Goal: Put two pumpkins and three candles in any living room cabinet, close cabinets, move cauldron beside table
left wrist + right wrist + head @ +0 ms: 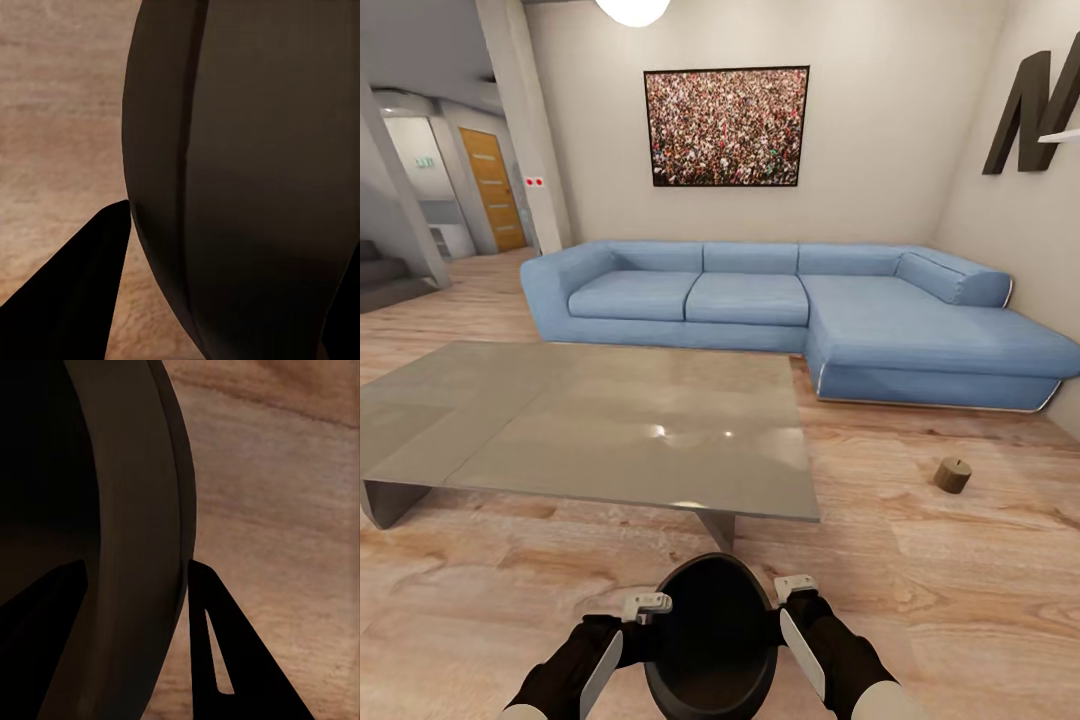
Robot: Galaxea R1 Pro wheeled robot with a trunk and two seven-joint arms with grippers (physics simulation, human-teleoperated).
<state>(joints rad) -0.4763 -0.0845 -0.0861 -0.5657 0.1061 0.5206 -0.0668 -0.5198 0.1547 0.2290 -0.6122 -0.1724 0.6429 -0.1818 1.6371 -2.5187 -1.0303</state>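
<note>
Left gripper (pixel 647 604) clamped on the rim of the black cauldron (pixel 712 630); cauldron held low between both, just short of the grey table (pixel 590 425); right gripper (pixel 796 588) clamped on the opposite rim.

low table (pixel 610 430) ahead (cauldron (pixel 712 640) just short), open floor (pixel 960 580) right

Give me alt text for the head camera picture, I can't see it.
Both claws, left and right, grip a dark cauldron by its rim, just in front of a low grey table. Behind the table stands a blue sectional sofa under a framed picture; a small brown cylinder lies on the wood floor.
</note>
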